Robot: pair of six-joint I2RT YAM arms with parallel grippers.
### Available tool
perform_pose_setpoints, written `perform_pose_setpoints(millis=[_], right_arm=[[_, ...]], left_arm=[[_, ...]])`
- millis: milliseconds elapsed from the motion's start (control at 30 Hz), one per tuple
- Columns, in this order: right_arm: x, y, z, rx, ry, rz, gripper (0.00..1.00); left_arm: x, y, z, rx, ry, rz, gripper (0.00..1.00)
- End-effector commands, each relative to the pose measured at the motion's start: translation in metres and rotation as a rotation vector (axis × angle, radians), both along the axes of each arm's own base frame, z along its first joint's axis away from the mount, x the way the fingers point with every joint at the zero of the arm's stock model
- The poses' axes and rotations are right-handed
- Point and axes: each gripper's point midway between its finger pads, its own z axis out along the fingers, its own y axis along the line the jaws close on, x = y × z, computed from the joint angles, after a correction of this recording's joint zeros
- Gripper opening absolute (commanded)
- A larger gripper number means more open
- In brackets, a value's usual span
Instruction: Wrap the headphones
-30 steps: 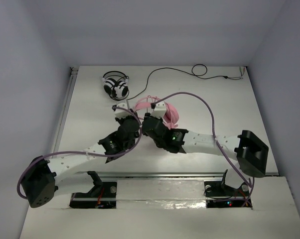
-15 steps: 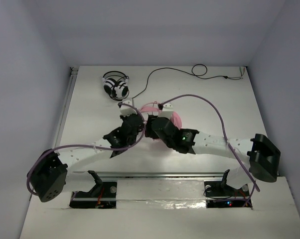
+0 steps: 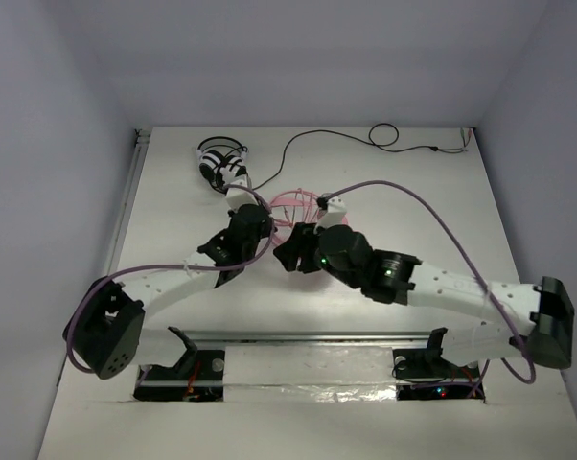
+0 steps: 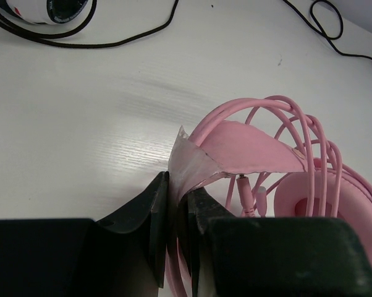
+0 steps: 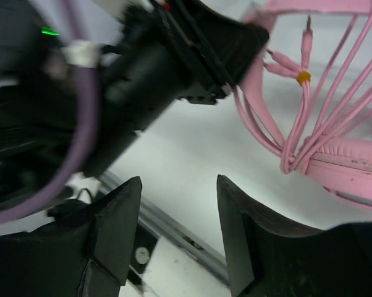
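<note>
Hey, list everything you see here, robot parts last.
pink headphones: one, pink, table centre
pink cable: one, pink, looped over the pink headphones
black-and-white headphones: one, black and white, far left
black cable: one, black, along the far edge
table: one, white
left arm: one, white and black, from the left
right arm: one, white and black, from the right
left end effector: one, black, shut on the headband
right end effector: one, black, open, empty
</note>
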Motion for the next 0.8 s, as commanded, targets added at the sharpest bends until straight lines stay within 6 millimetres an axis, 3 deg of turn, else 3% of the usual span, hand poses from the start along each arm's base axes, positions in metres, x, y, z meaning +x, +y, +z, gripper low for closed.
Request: perform_pose_setpoints(millis=[0,33,100,133,233,267,300,367,500,533,667,733,767], right_arm=[[-0.007,-0.016,0.040,0.084,-0.058,0.011,0.58],[-0.009,-0.025,0.051,0.105,-0.078,0.008,0.51],[-0.010,-0.041,0.053,0.089,-0.093,-0.021,0.33],[-0.013,-0.055,0.067,0.118,-0.116,-0.036,0.00],[-0.012,-0.093,0.067,0.116,-0.144,-0.131,0.00],[-0.014,-0.115,0.083,0.171,-0.176,-0.180,0.00],[-0.016,-0.126,0.074,0.166,-0.172,-0.197,0.00],[-0.022,-0.147,0.083,0.226,-0.189,-0.226,0.00],[-0.026,-0.172,0.059,0.188,-0.148,-0.282,0.00],[-0.027,-0.175,0.053,0.188,-0.135,-0.293,0.00],[-0.030,-0.196,0.049,0.204,-0.125,-0.346,0.00],[-0.033,-0.207,0.051,0.226,-0.130,-0.363,0.00],[-0.032,-0.213,0.053,0.233,-0.137,-0.380,0.00]], left_arm=[[0.025,-0.026,0.075,-0.231,-0.157,-0.024,0.00],[0.027,-0.031,0.075,-0.236,-0.152,-0.035,0.00],[0.035,-0.030,0.075,-0.252,-0.151,-0.038,0.00],[0.037,-0.038,0.071,-0.262,-0.135,-0.064,0.00],[0.051,-0.044,0.062,-0.282,-0.113,-0.079,0.00],[0.052,-0.049,0.059,-0.304,-0.103,-0.088,0.00],[0.057,-0.050,0.058,-0.323,-0.108,-0.085,0.00],[0.065,-0.061,0.044,-0.333,-0.075,-0.096,0.00],[0.079,-0.073,0.022,-0.365,-0.047,-0.101,0.00],[0.081,-0.076,0.008,-0.355,-0.022,-0.100,0.00],[0.080,-0.074,-0.021,-0.350,0.028,-0.098,0.00],[0.073,-0.070,-0.033,-0.344,0.042,-0.098,0.10],[0.070,-0.068,-0.036,-0.339,0.046,-0.097,0.24]])
